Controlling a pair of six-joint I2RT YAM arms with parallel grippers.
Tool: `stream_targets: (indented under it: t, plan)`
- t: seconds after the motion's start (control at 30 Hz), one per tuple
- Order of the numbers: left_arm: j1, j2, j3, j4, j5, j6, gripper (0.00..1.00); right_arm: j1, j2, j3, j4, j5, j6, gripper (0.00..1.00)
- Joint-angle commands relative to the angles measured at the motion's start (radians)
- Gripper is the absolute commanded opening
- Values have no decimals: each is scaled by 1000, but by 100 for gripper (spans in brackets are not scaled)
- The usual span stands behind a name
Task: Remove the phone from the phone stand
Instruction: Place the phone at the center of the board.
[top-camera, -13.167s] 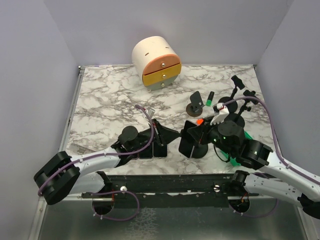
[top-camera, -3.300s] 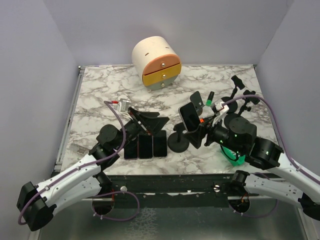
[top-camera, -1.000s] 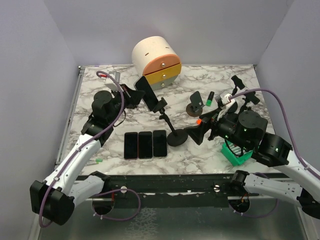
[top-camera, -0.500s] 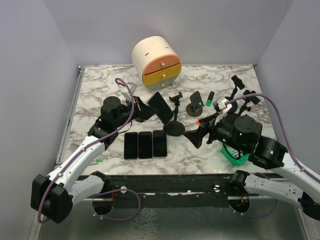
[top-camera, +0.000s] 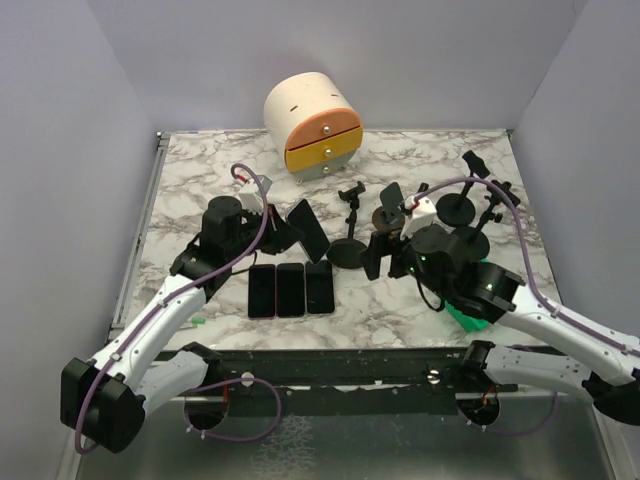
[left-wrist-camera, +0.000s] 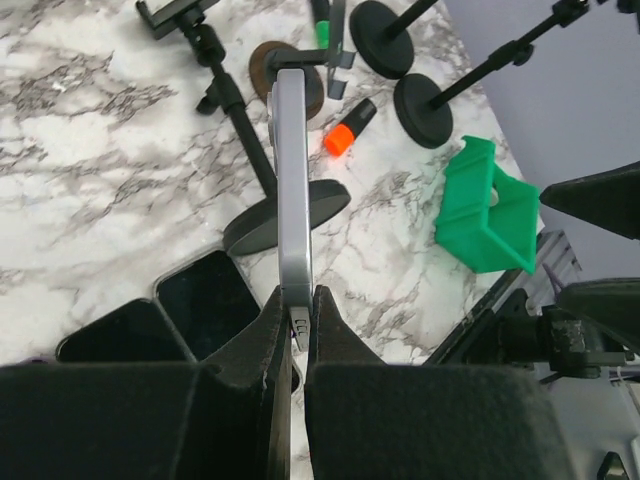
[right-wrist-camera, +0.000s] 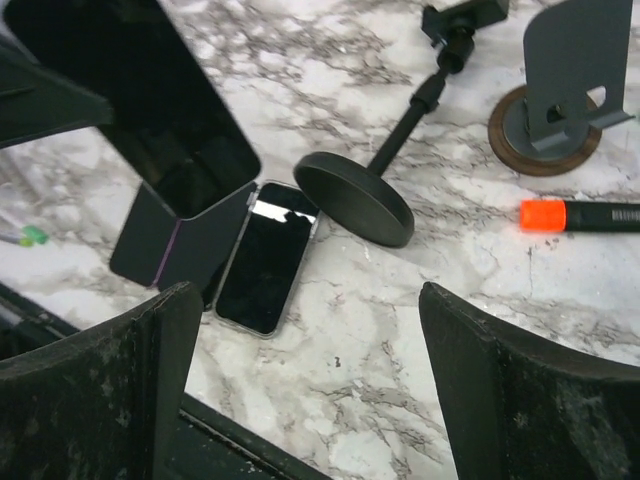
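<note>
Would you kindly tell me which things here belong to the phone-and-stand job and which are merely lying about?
Job: phone, clamped in the left gripper; phone stand.
Lying about: three flat phones, drawer unit, green block, orange-capped marker, other stands.

Left wrist view: phone (left-wrist-camera: 293, 200) seen edge-on, screen not visible, lower end buried between the jaws. Phone stand (left-wrist-camera: 330, 200) base partly behind it.

Right wrist view: the held phone's upper part is cut off by the frame, and it overlaps the lying phones (right-wrist-camera: 190, 250). Marker (right-wrist-camera: 585, 215) runs off the right edge.

Overhead: green block (top-camera: 460, 318) mostly hidden under the right arm (top-camera: 480, 285).
</note>
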Motion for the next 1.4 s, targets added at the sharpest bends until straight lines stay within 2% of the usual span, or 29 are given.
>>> stream_targets:
  t: [0.0,0.17,0.23,0.3,0.4,0.67,0.8,0.97,1.13,1.37]
  plan:
    - [12,-40,-12,-58,41,18,0,-2,84,-11,1,130,77,93]
    - [-12,-10,-39,-58,231,-14,0,-2,67,-5,8,206,96,91]
    - [-87,-12,-49,-57,208,-17,0,-2,31,-11,-2,235,94,90]
    - [-201,-2,-56,-41,123,-31,0,-1,-2,-16,-17,255,84,90]
    - [-333,64,-71,25,53,-85,0,-2,-41,-11,-65,291,94,90]
    - [-483,286,-70,208,17,-184,0,-1,-115,23,-140,300,117,90]
    - [-489,421,-63,290,28,-244,0,-1,-116,24,-146,275,132,91]
    - [-483,580,-5,314,24,-285,0,-2,-110,24,-148,248,155,91]
    - [-429,646,16,298,22,-293,0,-1,-113,23,-145,236,155,91]
    - [-352,725,45,232,81,-218,0,-1,-104,13,-133,230,145,91]
